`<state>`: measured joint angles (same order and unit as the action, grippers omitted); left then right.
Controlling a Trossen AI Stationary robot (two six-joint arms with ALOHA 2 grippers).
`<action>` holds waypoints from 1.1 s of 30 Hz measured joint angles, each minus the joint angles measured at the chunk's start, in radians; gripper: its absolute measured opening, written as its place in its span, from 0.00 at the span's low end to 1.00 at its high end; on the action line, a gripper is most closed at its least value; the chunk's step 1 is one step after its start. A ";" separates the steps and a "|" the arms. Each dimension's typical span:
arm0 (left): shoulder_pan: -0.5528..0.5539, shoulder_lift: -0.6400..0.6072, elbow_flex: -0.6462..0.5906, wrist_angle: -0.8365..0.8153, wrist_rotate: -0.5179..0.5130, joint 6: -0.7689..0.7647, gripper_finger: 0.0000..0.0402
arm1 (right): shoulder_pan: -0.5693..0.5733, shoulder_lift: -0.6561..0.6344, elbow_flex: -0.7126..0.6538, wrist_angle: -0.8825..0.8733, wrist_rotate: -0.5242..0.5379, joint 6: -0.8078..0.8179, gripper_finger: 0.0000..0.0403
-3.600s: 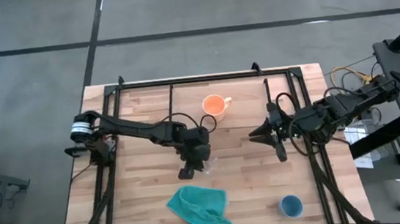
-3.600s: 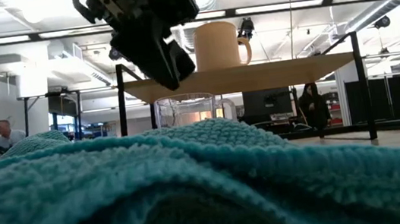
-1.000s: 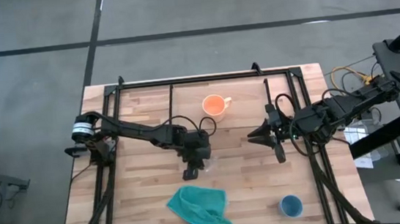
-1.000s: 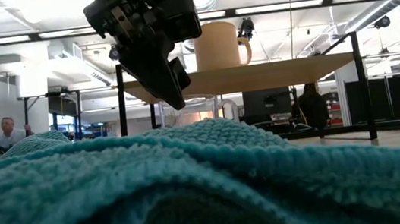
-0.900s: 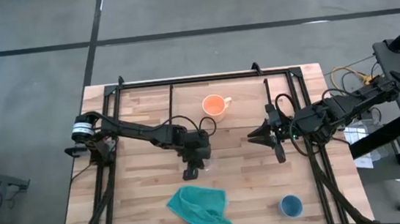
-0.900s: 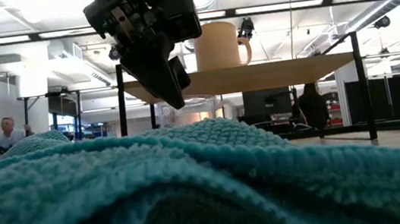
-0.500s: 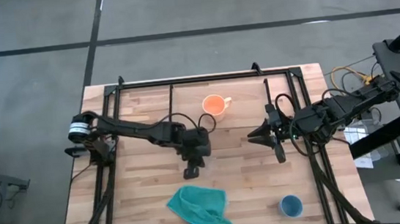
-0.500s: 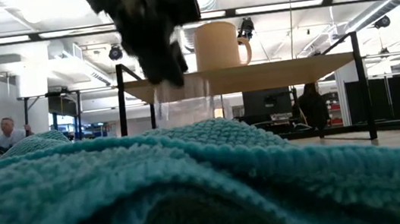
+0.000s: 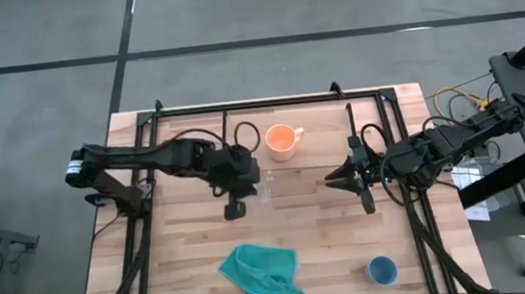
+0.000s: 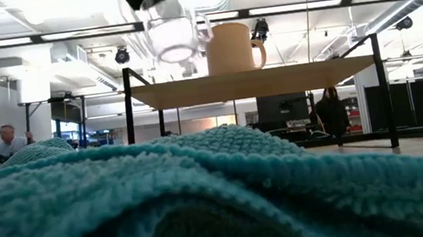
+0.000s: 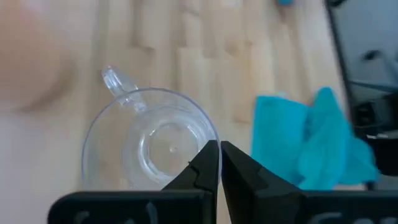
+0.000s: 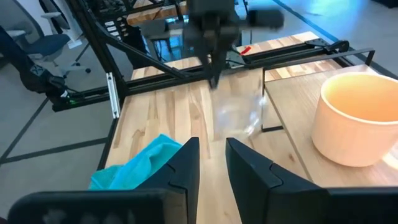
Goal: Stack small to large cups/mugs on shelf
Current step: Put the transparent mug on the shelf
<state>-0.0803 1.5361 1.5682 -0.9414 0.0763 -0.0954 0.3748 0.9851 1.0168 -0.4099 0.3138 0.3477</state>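
Note:
My left gripper [image 9: 247, 183] is shut on the tiny clear glass cup [image 11: 149, 146], held in the air above the level of the shelf board [image 10: 272, 81] and just left of the orange mug [image 10: 231, 47]. The mug stands on the shelf by its base and also shows in the high view [image 9: 282, 138]. The blue round cup [image 9: 382, 271] stands on the table near the front right. My right gripper [image 12: 212, 163] is open and empty, level, at the shelf's right side [image 9: 335, 177], pointing at the glass cup. My left gripper pinches the glass cup's rim [image 11: 206, 149], on the side roughly opposite its handle [image 11: 115, 78], with the cup's wall between the two fingers. The fingers come from above, pointing down. The cup [image 10: 171, 34] hangs below them, lifted clear and a little tilted.
A teal cloth [image 9: 260, 271] lies crumpled at the table's near edge and fills the lower half of the low view [image 10: 205, 200]. The shelf's black metal legs [image 10: 127, 104] and frame rails [image 9: 239, 104] stand around the work area. A person [image 10: 8, 143] sits far behind.
My left gripper has risen from the table with the glass cup and gone toward the far and left edges. The cup, which stood on the table under the shelf's height, is now lifted clear above the shelf board, beside the orange mug.

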 joint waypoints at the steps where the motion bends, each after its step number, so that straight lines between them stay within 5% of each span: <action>1: 0.000 -0.002 0.021 -0.021 -0.036 0.003 0.00 | 0.000 0.000 0.000 0.000 0.000 0.000 0.19; 8: 0.023 0.000 0.102 -0.087 -0.209 0.083 0.00 | 0.000 0.000 0.000 0.000 0.000 -0.008 0.17; 33: 0.225 0.010 0.029 -0.060 -0.214 0.076 0.00 | 0.000 0.000 0.000 0.001 0.000 -0.003 0.19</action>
<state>0.1448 1.5462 1.5974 -1.0010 -0.1372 -0.0189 0.3749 0.9852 1.0168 -0.4091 0.3138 0.3443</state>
